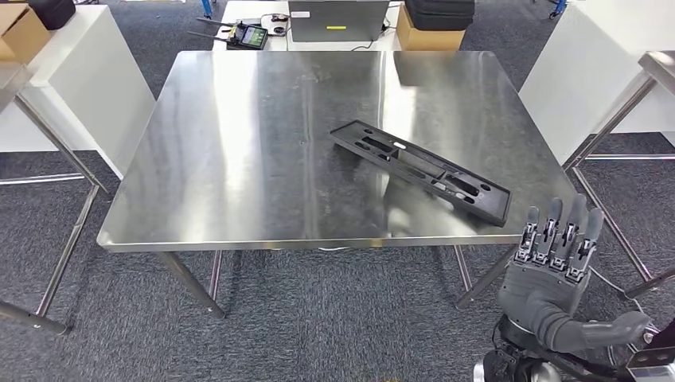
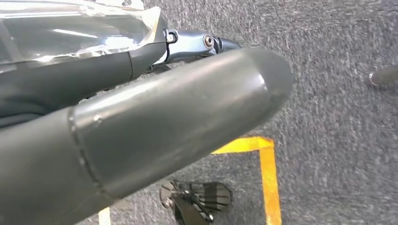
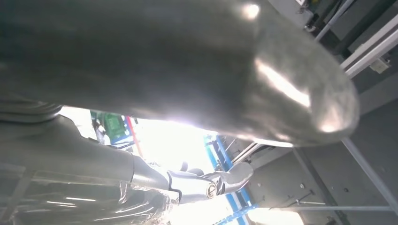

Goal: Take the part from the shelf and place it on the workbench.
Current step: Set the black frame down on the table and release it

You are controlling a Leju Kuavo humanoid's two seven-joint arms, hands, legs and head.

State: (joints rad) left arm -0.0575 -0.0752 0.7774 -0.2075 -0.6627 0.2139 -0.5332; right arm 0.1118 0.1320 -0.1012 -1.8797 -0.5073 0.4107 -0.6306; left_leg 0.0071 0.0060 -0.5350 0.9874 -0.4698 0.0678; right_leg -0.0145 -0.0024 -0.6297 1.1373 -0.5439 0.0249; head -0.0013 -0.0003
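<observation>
part (image 1: 419,169) on workbench (image 1: 239,159) — right hand (image 1: 551,274) empty

I stand in what looks like a robotics lab or workshop. Before me is a stainless-steel tabletop (image 1: 239,143) on metal legs, set on grey carpet tile (image 1: 318,318). Behind it a white bench carries a laptop (image 1: 338,20), a handheld controller with a screen (image 1: 248,36), a cardboard box (image 1: 426,38) and a black case (image 1: 439,12). More steel-legged tables (image 1: 661,68) flank me on both sides, and yellow tape (image 2: 265,164) marks the floor under my left arm.
</observation>
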